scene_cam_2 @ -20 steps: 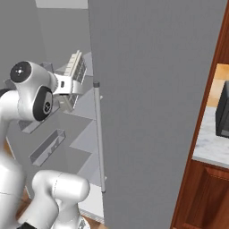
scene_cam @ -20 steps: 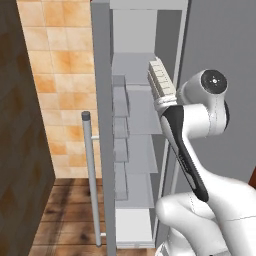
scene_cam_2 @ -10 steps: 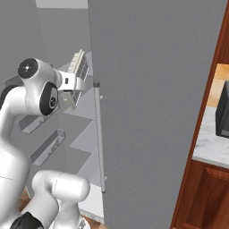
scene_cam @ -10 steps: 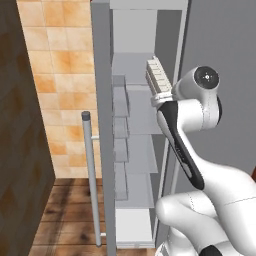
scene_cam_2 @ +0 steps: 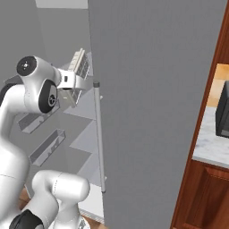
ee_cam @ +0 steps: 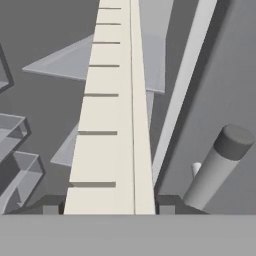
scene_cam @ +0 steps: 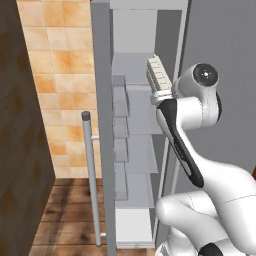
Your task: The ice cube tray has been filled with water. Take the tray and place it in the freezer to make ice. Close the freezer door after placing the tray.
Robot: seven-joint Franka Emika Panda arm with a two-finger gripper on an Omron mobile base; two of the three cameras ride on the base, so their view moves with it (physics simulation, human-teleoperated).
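The ice cube tray point(scene_cam: 158, 74) is a pale ridged strip, held on edge in front of the open freezer point(scene_cam: 139, 116) at the height of its upper shelves. My gripper point(scene_cam: 161, 94) is shut on the tray's middle. In the right base view the tray point(scene_cam_2: 80, 63) tilts up from the gripper point(scene_cam_2: 73, 79) just left of the right door. In the hand view the tray point(ee_cam: 112, 125) runs up the middle from between my fingertips point(ee_cam: 50, 207), with white shelves beyond it. The freezer door point(scene_cam: 102, 150) stands swung open on the left, its bar handle point(scene_cam: 90, 176) facing the tiled wall.
Clear bins point(scene_cam: 120, 102) line the inside of the open door. The plain grey right door point(scene_cam_2: 156, 112) is closed, and its bar handle point(scene_cam_2: 99, 134) runs close to the tray. A tiled wall point(scene_cam: 55, 75) is at far left. A counter with a dark appliance point(scene_cam_2: 222, 117) lies right.
The arm's upper joints have swung a little and the tray has risen slightly, edging toward the freezer's upper shelves. The grip on the tray is unchanged.
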